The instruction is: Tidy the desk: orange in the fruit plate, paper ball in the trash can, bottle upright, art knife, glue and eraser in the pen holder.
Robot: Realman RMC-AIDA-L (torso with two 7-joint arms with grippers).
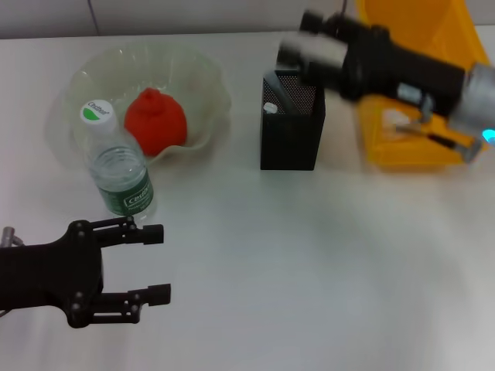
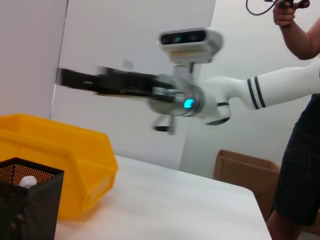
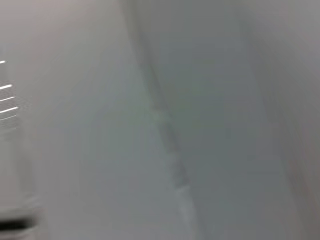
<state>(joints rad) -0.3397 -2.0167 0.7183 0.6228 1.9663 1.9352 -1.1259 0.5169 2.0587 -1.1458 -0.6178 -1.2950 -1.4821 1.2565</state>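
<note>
At the near left corner of the desk point(image 1: 309, 270) the left gripper point(image 1: 158, 263) hovers low over the white surface, its two black fingers spread wide with nothing between them. Just behind it, toward the left edge, the bottle point(image 1: 117, 162) stands upright — clear plastic, green label, white and green cap. It is right in front of the fruit plate point(image 1: 209, 85), a clear wavy bowl, and seems to touch its front rim. The orange point(image 1: 155, 117) lies inside the plate, close to the bottle.

Near the middle of the desk, farther back, stands the pen holder point(image 1: 292, 139), a black mesh box. Something small and white shows inside it in the head view and in the left wrist view, but I cannot tell what it is.

At the far right corner is the trash can point(image 1: 394, 151), a yellow bin, just beside the pen holder. The right gripper point(image 1: 298, 39) is raised above the far edge of the desk, over the pen holder's back side — it is blurred, but its fingers are apart. The right wrist view shows only a grey blur.

A person point(image 2: 300, 150) stands behind the right arm in the left wrist view.
</note>
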